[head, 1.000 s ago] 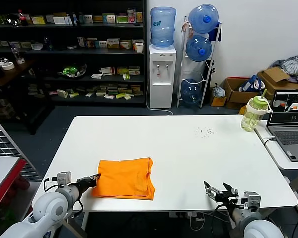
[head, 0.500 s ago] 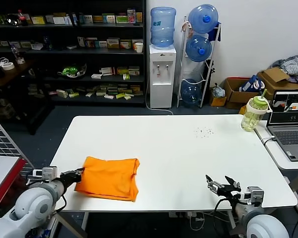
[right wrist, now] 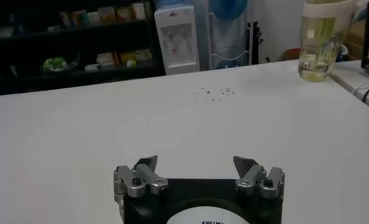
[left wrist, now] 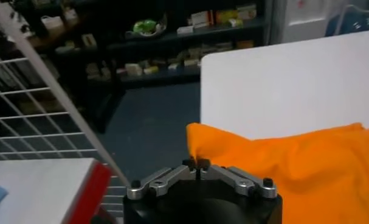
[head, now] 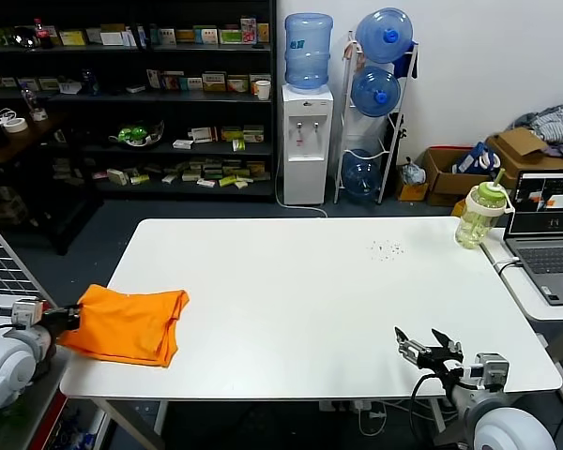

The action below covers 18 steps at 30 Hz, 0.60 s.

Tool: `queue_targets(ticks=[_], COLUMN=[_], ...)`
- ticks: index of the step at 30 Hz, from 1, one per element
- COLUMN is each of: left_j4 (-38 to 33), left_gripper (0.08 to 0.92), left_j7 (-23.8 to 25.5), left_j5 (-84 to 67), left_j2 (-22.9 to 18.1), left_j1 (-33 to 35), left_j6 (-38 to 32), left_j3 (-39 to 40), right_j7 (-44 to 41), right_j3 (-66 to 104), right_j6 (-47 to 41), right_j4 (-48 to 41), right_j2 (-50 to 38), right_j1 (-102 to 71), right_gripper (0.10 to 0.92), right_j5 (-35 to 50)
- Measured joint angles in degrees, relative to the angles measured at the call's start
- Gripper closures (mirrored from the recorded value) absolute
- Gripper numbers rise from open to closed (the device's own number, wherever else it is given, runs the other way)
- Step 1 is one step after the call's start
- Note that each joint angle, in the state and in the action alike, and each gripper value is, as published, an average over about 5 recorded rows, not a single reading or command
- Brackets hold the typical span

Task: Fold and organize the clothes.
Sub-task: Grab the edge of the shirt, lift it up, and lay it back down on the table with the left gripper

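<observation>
Orange T-shirt [head: 127, 323] corner pinched in left hand [left wrist: 196, 164], logo hidden.

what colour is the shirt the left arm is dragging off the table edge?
Bright orange, plain on the side showing. The T-shirt shows best in the head view.

no text can be read: the shelf boxes [head: 216, 82] and bottle labels [head: 309, 42] stay illegible.
</observation>
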Motion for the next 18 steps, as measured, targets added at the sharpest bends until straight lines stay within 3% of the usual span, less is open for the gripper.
queue_targets(ticks=[5, 9, 14, 18], left_j4=[0.97, -2.7, -11.45, -17.2], left_gripper=[0.907, 0.907, 0.907, 0.907], left_j7=[-0.32, -2.11, -7.14, -13.51], left_j5=[0.16, -1.83, -7.21, -12.69], left_j2=[0.38, -0.6, -4.46, -9.77], left_j1=[0.78, 0.95, -2.03, -8.22], left_j6=[-0.17, 0.38, 2.31, 3.69], left_j3=[-0.93, -0.92, 2.78, 10.38], right_j7=[0.24, 0.56, 0.98, 1.09], right_j3=[0.55, 1.39, 2.89, 4.74], right_j6=[-0.13, -0.29, -0.5, -0.52], right_j4=[0.51, 0.96, 1.8, 2.82], right_j2=[0.51, 1.18, 2.45, 3.76], right_j1=[-0.62, -1.46, -3.1, -5.21], right_gripper=[0.203, 0.203, 0.203, 0.203], right_j5=[-0.31, -0.85, -1.67, -2.3])
